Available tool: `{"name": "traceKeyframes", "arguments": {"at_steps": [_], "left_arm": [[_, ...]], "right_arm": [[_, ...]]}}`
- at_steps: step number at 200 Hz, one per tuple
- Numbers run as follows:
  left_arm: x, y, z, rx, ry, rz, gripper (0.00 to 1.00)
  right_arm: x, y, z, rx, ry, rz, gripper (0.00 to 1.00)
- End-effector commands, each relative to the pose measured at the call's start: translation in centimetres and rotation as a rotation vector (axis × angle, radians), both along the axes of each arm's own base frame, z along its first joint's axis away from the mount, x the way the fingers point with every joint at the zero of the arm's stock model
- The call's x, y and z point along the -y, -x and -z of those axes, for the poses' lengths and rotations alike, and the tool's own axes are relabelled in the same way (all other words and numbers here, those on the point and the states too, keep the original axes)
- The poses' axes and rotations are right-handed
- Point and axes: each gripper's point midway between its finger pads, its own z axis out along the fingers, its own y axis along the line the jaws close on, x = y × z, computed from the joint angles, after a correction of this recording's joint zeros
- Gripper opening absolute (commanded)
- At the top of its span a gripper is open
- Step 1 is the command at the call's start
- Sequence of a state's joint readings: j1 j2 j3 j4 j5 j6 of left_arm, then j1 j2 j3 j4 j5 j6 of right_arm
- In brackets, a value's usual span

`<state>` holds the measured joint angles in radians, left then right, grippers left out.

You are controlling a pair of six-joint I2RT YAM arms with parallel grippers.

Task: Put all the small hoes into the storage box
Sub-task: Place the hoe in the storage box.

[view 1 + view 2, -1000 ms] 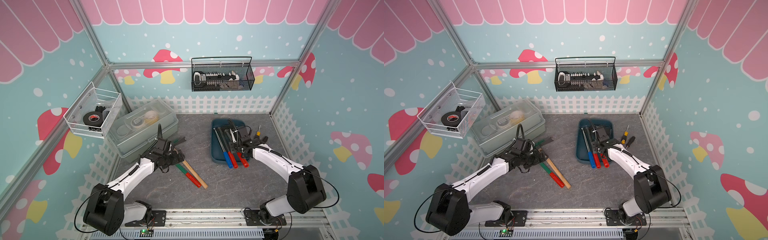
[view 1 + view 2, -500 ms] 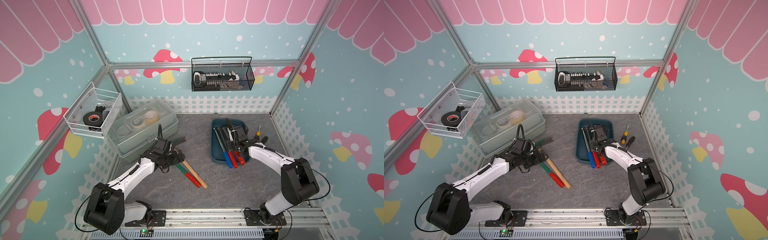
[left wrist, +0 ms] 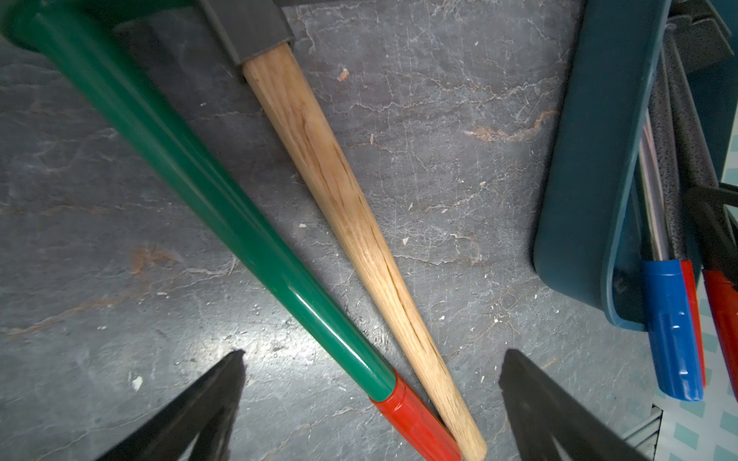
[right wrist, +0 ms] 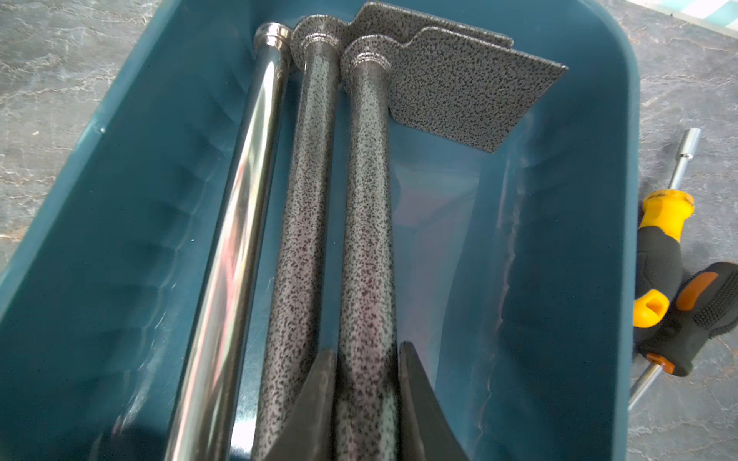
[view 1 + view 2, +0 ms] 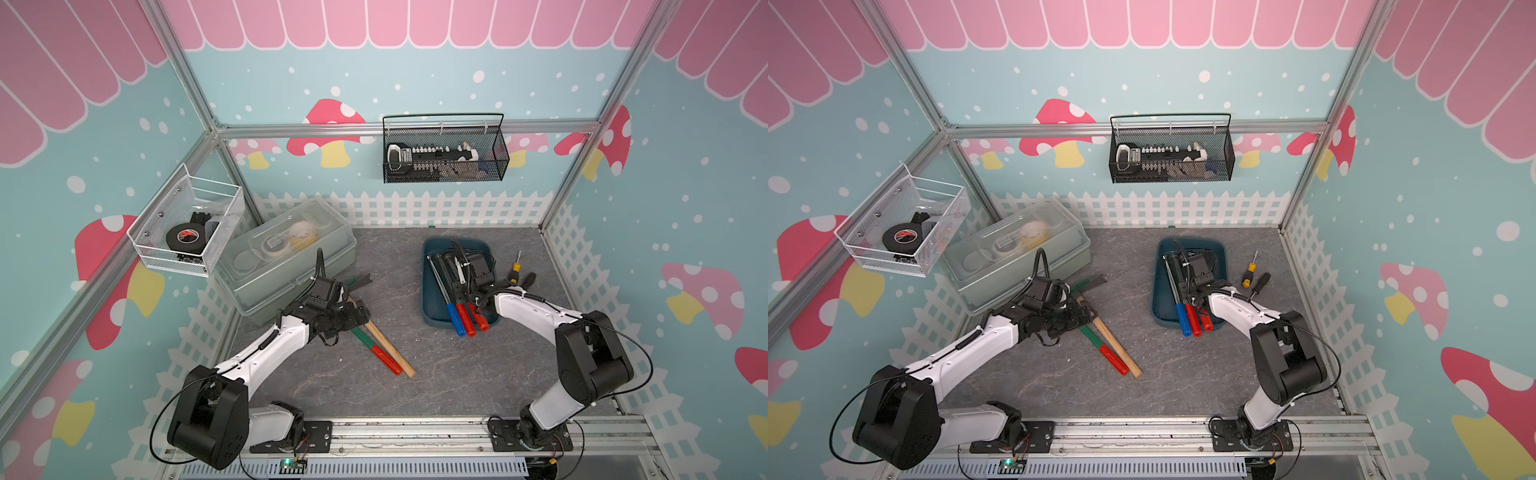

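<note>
The storage box point(image 5: 432, 299) point(image 5: 1160, 299) point(image 4: 120, 199) is a shallow dark teal tray at the right of the mat. Inside it lie a chrome-shafted tool point(image 4: 247, 179) and two speckled grey hoes. My right gripper point(image 4: 365, 351) point(image 5: 459, 286) is shut on the shaft of the small hoe point(image 4: 365, 219), whose blade point(image 4: 459, 92) rests at the box's far end. Its red grip point(image 5: 480, 322) sticks out over the near rim. My left gripper point(image 3: 373, 351) point(image 5: 361, 313) hangs open over a green-handled tool point(image 3: 199, 179) and a wooden-handled one point(image 3: 339, 191).
Two screwdrivers point(image 5: 515, 270) point(image 4: 659, 247) lie on the mat right of the box. A clear lidded box point(image 5: 286, 257) stands at the back left. A black wire basket point(image 5: 444, 153) hangs on the back wall and a white mesh basket point(image 5: 187, 228) on the left wall.
My right gripper has shifted slightly left over the box with the hoe, bringing it closer to the other shafts. The left arm has stayed put.
</note>
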<state>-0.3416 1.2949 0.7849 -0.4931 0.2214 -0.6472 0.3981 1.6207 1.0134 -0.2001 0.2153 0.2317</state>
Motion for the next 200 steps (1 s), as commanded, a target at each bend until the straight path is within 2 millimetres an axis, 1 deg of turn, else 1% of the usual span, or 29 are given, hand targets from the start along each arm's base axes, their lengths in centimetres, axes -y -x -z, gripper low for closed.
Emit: {"name": "traceKeyframes", "arguments": {"at_steps": [1, 34, 55, 112, 165, 200], "left_arm": [[0.1, 0.0, -0.1, 0.009, 0.011, 0.007, 0.99], [0.0, 0.1, -0.1, 0.011, 0.009, 0.006, 0.99], [0.1, 0.2, -0.2, 0.013, 0.013, 0.008, 0.99], [0.1, 0.3, -0.2, 0.011, 0.013, 0.01, 0.99], [0.1, 0.1, -0.2, 0.012, 0.011, 0.01, 0.99], [0.2, 0.0, -0.2, 0.01, 0.012, 0.014, 0.99]], "right_arm": [[0.0, -0.7, -0.4, 0.034, -0.006, -0.002, 0.19], [0.2, -0.5, -0.3, 0.025, -0.003, 0.008, 0.23], [0.2, -0.2, 0.2, 0.009, -0.006, 0.011, 0.26], [0.6, 0.4, 1.6, -0.023, 0.004, 0.03, 0.26], [0.7, 0.5, 2.1, -0.028, 0.007, 0.035, 0.27], [0.7, 0.4, 1.9, -0.021, 0.009, 0.036, 0.29]]}}
